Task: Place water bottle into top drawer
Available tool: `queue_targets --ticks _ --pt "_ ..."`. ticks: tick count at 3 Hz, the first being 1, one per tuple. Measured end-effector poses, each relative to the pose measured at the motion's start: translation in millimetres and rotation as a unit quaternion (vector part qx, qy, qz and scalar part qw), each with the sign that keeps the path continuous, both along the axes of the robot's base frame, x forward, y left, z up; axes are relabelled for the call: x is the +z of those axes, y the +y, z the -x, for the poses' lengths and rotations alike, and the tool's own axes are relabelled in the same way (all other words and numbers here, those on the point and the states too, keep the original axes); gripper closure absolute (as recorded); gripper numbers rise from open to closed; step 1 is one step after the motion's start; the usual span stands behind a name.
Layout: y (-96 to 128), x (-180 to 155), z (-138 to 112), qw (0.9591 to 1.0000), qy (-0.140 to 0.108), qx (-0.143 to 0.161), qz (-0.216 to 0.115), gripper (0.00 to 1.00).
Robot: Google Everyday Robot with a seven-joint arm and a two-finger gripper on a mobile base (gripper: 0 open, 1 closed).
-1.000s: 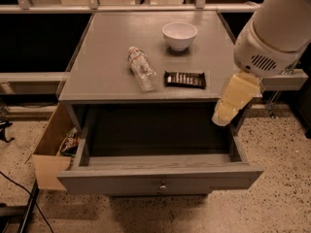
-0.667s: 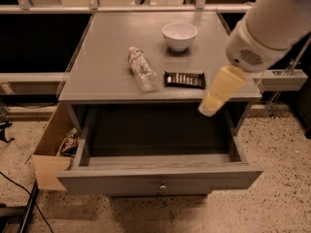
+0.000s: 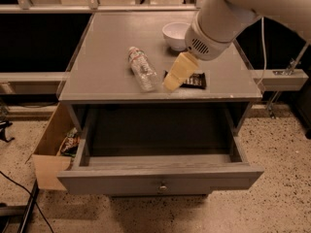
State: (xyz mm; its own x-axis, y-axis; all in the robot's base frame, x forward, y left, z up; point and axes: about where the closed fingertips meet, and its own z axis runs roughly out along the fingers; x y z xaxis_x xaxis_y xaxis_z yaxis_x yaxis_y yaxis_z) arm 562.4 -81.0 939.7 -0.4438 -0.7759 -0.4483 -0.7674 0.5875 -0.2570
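Observation:
The water bottle lies on its side on the grey cabinet top, white cap pointing to the far left. The top drawer is pulled wide open below it, with a small round knob on its front, and nothing shows inside. My gripper with cream-coloured fingers hangs from the white arm, just right of the bottle and above the left end of the dark candy bar. It holds nothing.
A white bowl stands at the back of the cabinet top. A tan wooden box with snack packets sits on the floor at the drawer's left. A cable runs over the speckled floor.
My arm has swung left across the cabinet's right edge, bringing the gripper from beside the drawer's right corner to a spot next to the bottle. The bottle, bar and bowl have not moved.

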Motion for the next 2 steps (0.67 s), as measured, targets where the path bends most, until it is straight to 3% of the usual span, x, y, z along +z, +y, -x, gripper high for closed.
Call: queue_targets --ticks 1,2 --pt "28.3 -11.0 -38.2 0.9992 -0.005 -0.038 -0.014 0.00" --pt "29.6 -10.6 -37.3 0.9985 -0.002 -0.052 -0.020 0.00"
